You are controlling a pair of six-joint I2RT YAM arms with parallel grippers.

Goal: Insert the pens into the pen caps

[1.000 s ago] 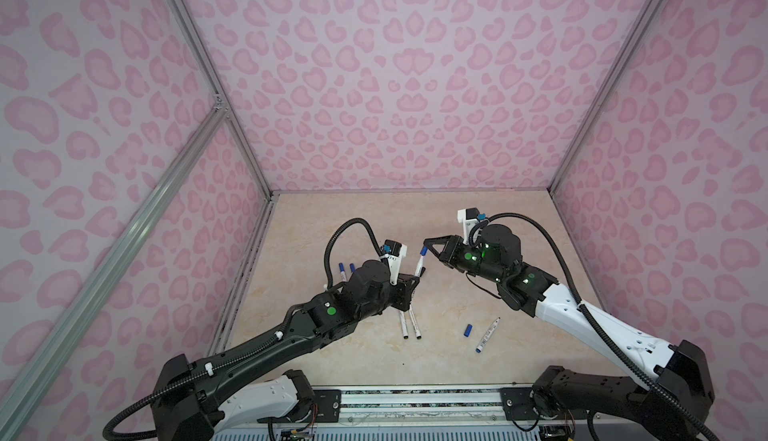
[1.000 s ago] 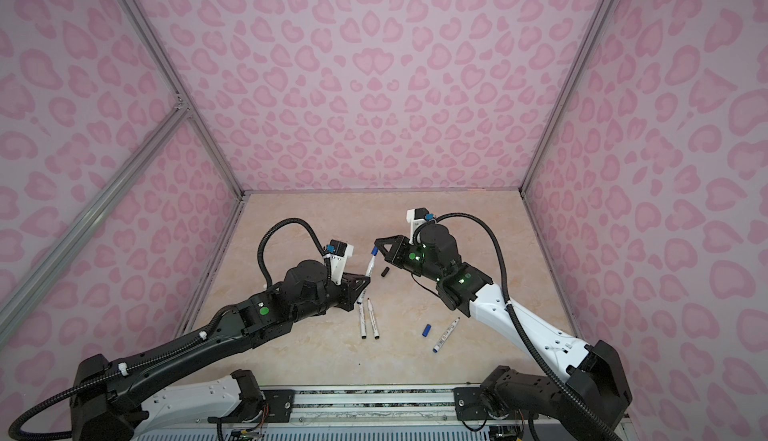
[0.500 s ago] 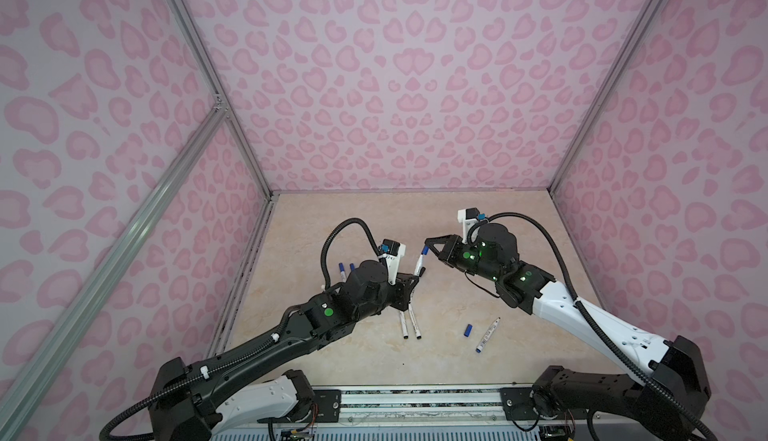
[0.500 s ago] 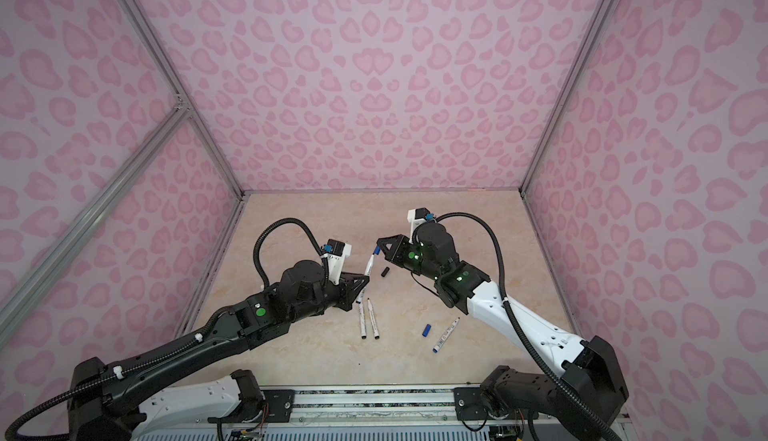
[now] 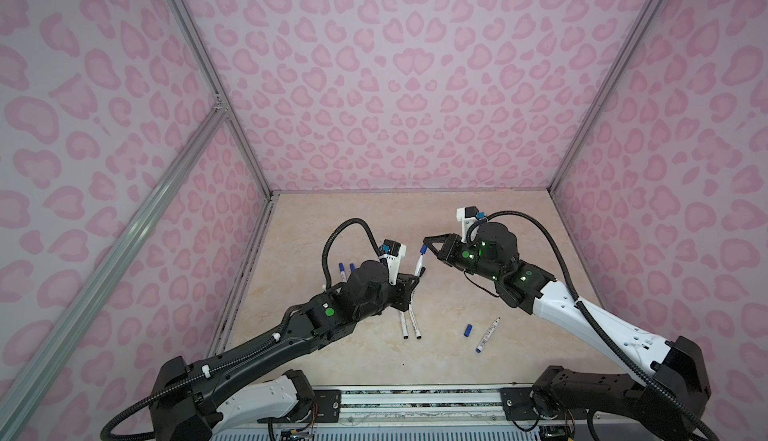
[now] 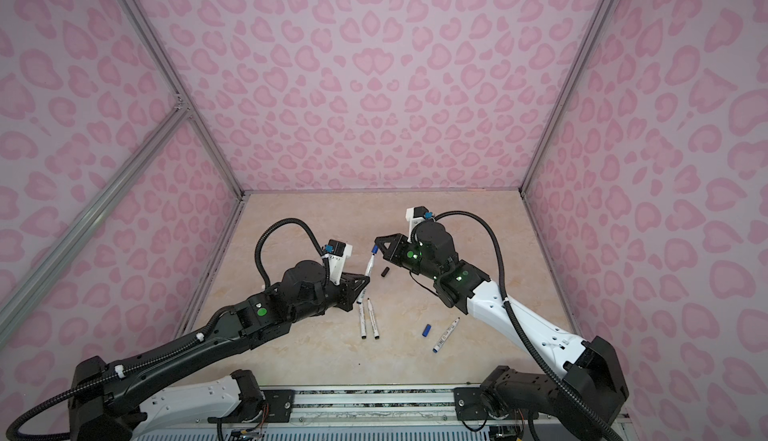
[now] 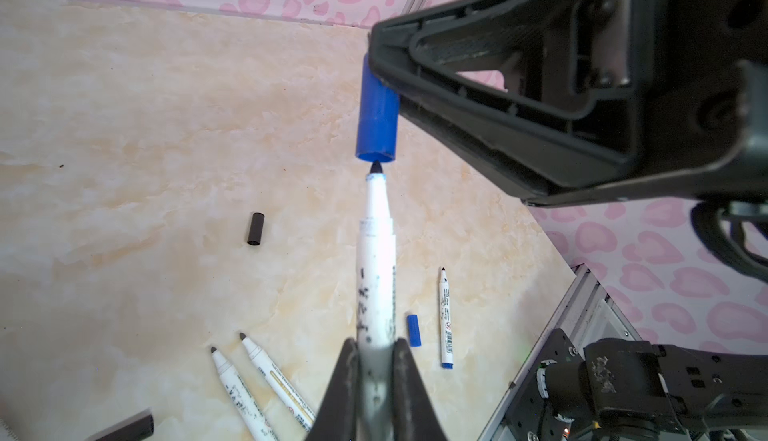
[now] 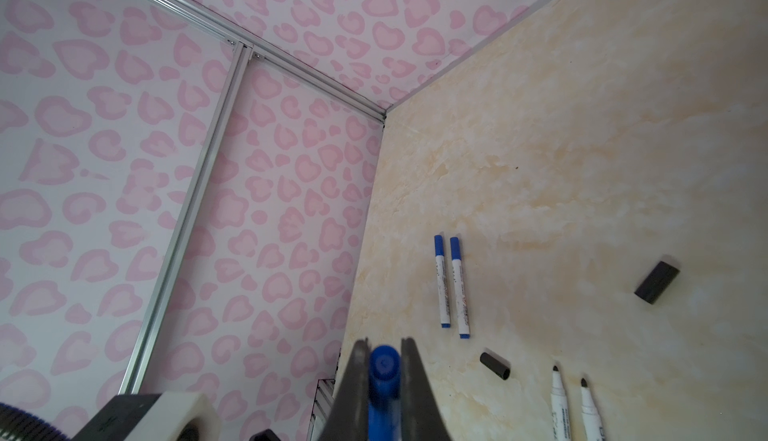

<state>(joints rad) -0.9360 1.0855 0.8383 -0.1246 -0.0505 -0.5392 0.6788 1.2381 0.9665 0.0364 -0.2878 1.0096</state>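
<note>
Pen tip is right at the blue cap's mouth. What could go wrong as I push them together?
1. The right gripper pinches the blue cap only near its closed end, so the push could tilt the cap or slide it through the jaws.
2. The left gripper holds the pen well back from its tip. The long free barrel may swing off-axis, and the tip could catch the cap's rim instead of entering.

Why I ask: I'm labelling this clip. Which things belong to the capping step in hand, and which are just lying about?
In hand: pen, in the left fingers; blue cap, in the right fingers.

Lying about, all pens or caps: two capped pens; three uncapped pens; loose blue cap; two black caps.
</note>
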